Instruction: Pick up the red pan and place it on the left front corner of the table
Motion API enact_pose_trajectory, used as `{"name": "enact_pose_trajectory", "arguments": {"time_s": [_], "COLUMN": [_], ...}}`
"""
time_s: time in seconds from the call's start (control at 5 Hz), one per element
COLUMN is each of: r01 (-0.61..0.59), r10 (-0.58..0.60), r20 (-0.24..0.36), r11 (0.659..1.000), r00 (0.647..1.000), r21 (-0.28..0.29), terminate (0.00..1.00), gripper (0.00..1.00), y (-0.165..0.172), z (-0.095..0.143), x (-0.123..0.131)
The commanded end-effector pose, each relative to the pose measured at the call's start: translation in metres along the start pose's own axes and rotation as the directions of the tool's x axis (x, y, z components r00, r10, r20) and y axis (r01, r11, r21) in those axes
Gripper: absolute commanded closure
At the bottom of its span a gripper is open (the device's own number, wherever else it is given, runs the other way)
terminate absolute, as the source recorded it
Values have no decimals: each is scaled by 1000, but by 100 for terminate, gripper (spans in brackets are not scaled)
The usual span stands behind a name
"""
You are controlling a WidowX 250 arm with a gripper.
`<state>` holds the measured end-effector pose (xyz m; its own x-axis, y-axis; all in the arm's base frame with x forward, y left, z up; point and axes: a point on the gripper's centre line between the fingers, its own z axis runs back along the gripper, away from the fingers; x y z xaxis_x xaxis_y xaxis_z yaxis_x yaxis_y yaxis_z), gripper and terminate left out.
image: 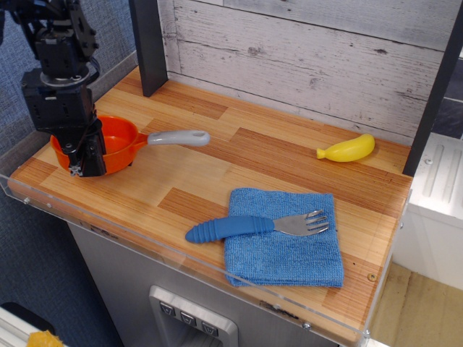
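Observation:
The red pan is a small orange-red toy pan with a light-grey handle pointing right. It is at the front left of the wood-plank table, low over or on the surface; I cannot tell which. My black gripper comes down from above and is shut on the pan's left rim, one finger inside, one outside. Part of the pan's front left side is hidden behind the gripper.
A blue cloth lies at the front right with a blue-handled fork on it. A yellow toy banana lies at the back right. A dark post stands at the back left. A clear acrylic rim edges the table.

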<state>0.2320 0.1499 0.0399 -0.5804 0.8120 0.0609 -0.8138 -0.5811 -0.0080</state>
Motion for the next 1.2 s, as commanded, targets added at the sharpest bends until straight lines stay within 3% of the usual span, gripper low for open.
{"name": "enact_pose_trajectory", "arguments": {"time_s": [0.0, 0.2, 0.6, 0.8, 1.0], "r01": [-12, -13, 41, 120, 192], "r10": [13, 13, -41, -120, -188], "r20": [-15, -3, 9, 51, 68], "r11": [1000, 1000, 999, 993, 980], "r00": [1000, 1000, 999, 991, 980], "r21": [6, 0, -1, 4, -57], "terminate": [0, 0, 0, 0, 0], "gripper": [100, 0, 0, 0, 0], "y": [12, 13, 11, 7, 10], "z": [-12, -10, 4, 25, 51], "x": [-9, -7, -4, -8, -21]}}
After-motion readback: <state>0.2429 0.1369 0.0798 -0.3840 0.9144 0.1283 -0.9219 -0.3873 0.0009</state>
